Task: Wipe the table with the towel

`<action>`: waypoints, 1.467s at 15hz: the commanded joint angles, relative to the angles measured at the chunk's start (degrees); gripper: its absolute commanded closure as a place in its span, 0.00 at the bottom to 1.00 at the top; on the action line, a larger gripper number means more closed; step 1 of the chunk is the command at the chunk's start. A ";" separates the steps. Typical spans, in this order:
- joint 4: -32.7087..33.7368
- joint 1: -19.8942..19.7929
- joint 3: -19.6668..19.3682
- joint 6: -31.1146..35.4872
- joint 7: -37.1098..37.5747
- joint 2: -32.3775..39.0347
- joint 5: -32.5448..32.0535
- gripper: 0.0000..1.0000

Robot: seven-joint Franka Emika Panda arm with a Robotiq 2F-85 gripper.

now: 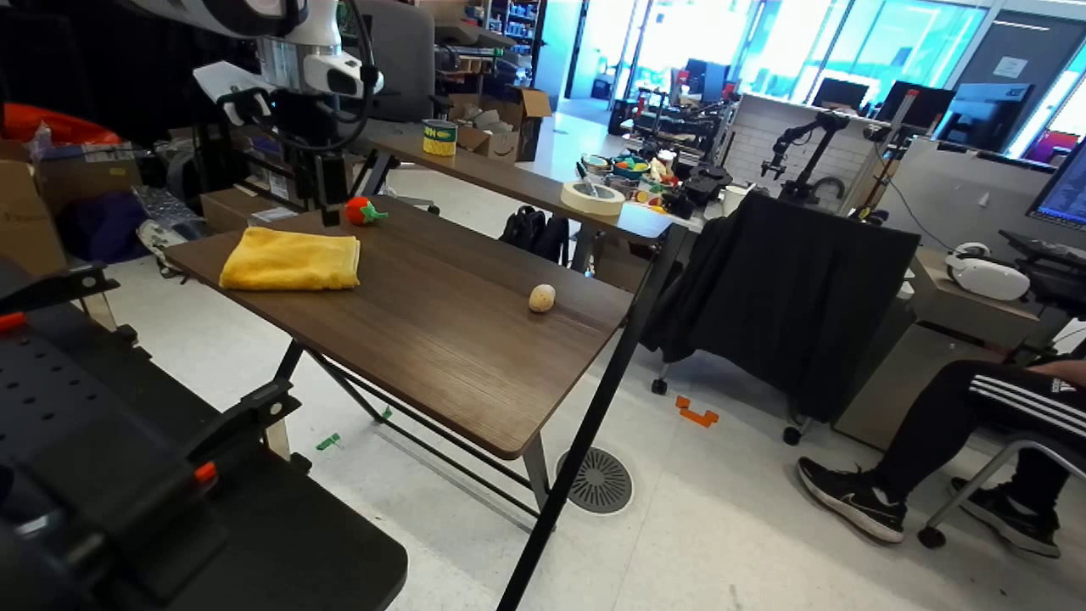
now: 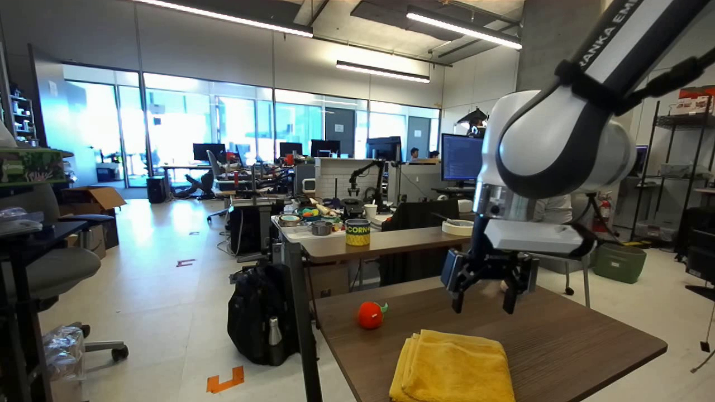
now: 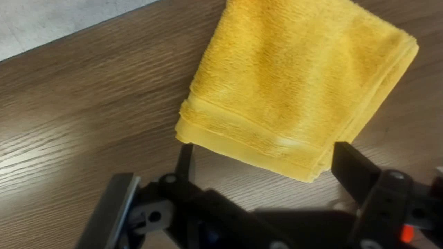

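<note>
- Down below, your table [image 1: 458, 356] is dark brown, wood-grained.
- Close to one table corner lies your towel [image 1: 293, 261]: bright yellow, fluffy, folded in layers, smooth-banded along one side.
- Above the table, your gripper [image 2: 484, 306] has jaws spread wide.

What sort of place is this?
Most likely a robotics lab: there's a Franka arm in the foreground, a smaller black robot arm further back, and a VR headset off to the side in an exterior view.
</note>
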 commanded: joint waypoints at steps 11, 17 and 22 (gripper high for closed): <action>22.28 5.48 -5.22 -2.26 9.37 23.30 -2.02 0.00; 23.73 4.69 -7.87 -0.30 10.50 26.20 -2.62 0.00; 25.63 0.53 -15.84 6.09 14.91 30.06 -1.77 0.00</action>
